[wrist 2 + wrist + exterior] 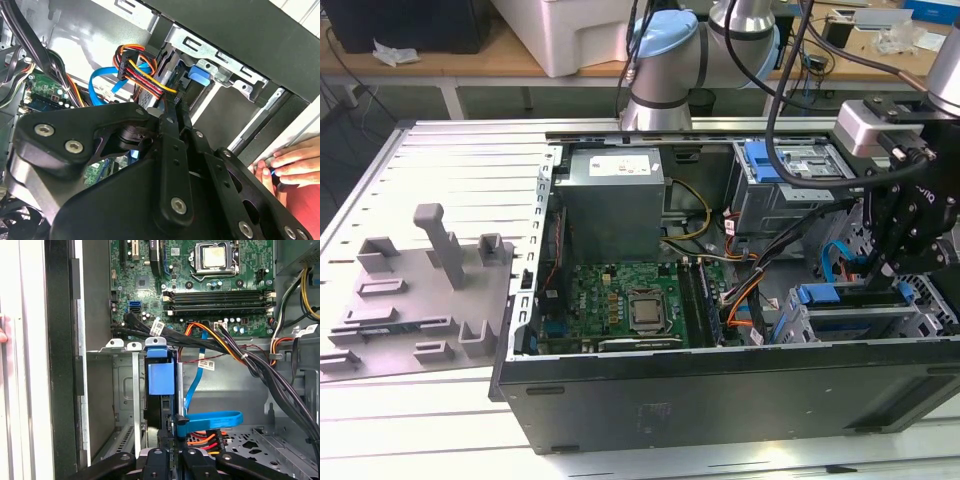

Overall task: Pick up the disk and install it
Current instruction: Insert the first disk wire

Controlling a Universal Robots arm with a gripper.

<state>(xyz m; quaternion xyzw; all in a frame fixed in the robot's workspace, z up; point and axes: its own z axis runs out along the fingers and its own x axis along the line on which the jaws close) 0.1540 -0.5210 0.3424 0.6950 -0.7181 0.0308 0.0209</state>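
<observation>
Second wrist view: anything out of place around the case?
Yes: a person's hand is at the table's edge, beyond the computer case, near the drive bay. A fingertip also shows at that side in the first wrist view. Inside, the cables and the disk look undamaged.

disk (pixel 161 377): mostly hidden in drive cage | hand (pixel 292 165): cut off by picture edge

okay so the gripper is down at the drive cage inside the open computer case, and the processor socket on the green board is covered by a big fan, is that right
Not quite. The gripper is down at the drive cage inside the open computer case, but the processor socket on the green board is bare; no fan covers it. The exterior view and the first wrist view both show this.
</observation>
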